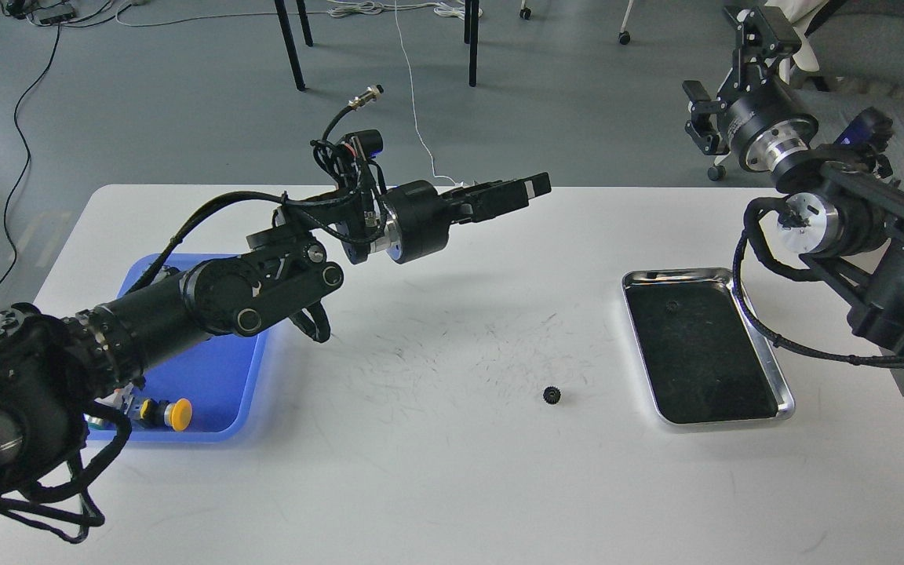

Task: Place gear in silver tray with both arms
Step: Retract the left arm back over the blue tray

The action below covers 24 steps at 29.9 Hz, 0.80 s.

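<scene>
My left arm (209,298) reaches across the tabletop's far left, its gripper (526,191) empty, fingers together. My right arm (852,227) is raised beyond the right edge, its gripper (723,86) spread wide.

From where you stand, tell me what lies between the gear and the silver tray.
Nothing: in the head view, only bare white table separates the gear from the silver tray.

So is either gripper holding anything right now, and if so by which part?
Nothing is held. The gear lies alone on the table; the left gripper and right gripper are both up, away from it.
</scene>
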{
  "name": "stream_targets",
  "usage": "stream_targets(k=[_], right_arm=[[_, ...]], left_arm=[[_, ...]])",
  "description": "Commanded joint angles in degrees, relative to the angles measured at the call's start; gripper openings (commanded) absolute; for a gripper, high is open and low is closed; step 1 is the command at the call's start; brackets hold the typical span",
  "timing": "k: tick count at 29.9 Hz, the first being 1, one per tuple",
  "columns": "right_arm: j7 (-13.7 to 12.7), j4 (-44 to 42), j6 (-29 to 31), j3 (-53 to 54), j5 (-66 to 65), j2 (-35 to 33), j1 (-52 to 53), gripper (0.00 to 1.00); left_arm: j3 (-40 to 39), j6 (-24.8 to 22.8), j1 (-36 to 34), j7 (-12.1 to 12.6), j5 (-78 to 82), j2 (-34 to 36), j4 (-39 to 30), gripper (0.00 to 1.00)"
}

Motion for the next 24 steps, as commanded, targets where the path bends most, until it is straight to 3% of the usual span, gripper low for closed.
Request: stream_targets(k=[1,13,24], right_arm=[[0.0,1.1,-0.1,-1.1,0.0,-1.4,1.3,0.98],[0.0,9.5,-0.1,-9.9,-6.0,-7.0,4.7,0.98],[0.0,14.5,-0.1,-20.8,-17.8,-6.7,8.5,0.96]], left_arm=[[-0.1,-1.1,0.3,0.0,-3.1,2.3,0.5,0.98],[0.0,-8.2,1.1,0.0,-22.0,4.6,15.1,0.98],[-0.1,-15.7,1.5,0.0,-35.9,9.3,21.0,0.98]])
